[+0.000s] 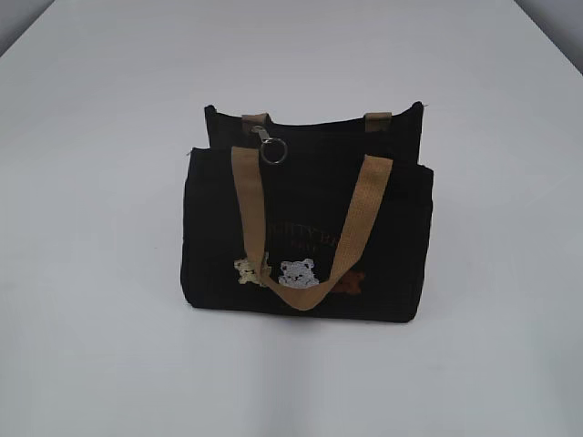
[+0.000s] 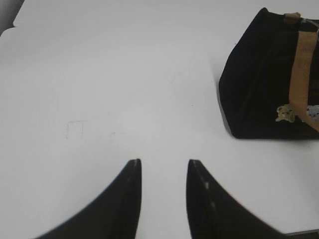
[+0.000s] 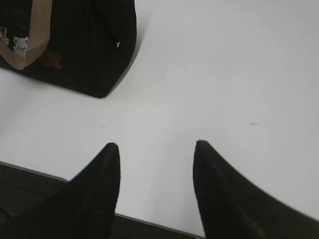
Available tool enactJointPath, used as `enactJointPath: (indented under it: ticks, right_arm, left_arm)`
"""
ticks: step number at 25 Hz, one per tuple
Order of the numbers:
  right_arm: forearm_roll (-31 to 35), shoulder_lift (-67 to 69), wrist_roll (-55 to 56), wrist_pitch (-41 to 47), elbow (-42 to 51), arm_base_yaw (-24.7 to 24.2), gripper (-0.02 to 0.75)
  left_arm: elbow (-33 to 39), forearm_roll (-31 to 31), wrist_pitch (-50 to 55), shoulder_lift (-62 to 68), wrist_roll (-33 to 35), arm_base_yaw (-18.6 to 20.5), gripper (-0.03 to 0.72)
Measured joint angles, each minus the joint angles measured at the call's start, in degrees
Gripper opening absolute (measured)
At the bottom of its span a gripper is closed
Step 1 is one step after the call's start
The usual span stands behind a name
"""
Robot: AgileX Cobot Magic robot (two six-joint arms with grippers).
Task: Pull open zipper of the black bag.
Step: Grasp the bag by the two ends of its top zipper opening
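White desk (image 1: 91, 346) fills the scene, plain and matte, and we see the black bag (image 1: 305, 228) standing upright near its middle in the exterior view. Two tan handles (image 1: 364, 214) show: the front one droops down over the bag's face, and only the stubs of the rear one rise at the back edge. Three little bear patches (image 1: 298, 273) sit low on the front, under faint tan lettering. Along the top edge runs the zipper (image 1: 270, 146), its silver pull and round key-ring lying at about eleven o'clock from the bag's centre, just beside the front handle's left strap.

From our left wrist view, the left gripper (image 2: 164, 172) hangs over bare desk with its jaws apart and nothing between them; the bag lies at about two o'clock, well apart. From our right wrist view, the right gripper (image 3: 157, 154) has its jaws spread wider, also grasping nothing, near the desk's edge, with the bag at about eleven o'clock.
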Motion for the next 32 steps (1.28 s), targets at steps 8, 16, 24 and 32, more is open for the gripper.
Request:
enactJointPath:
  ticks: [8, 16, 24, 32]
  right_arm:
    - [0.0, 0.0, 0.0, 0.0, 0.0, 0.0, 0.379]
    - [0.0, 0.0, 0.0, 0.0, 0.0, 0.0, 0.379]
    - [0.0, 0.0, 0.0, 0.0, 0.0, 0.0, 0.379]
    - [0.0, 0.0, 0.0, 0.0, 0.0, 0.0, 0.379]
  left_arm:
    - [0.0, 0.0, 0.0, 0.0, 0.0, 0.0, 0.237]
    - [0.0, 0.0, 0.0, 0.0, 0.0, 0.0, 0.237]
    - [-0.3, -8.3, -2.2, 1.3, 2.5, 0.0, 0.238]
    - [1.0, -48.9, -20.1, 27.7, 58.8, 0.0, 0.393]
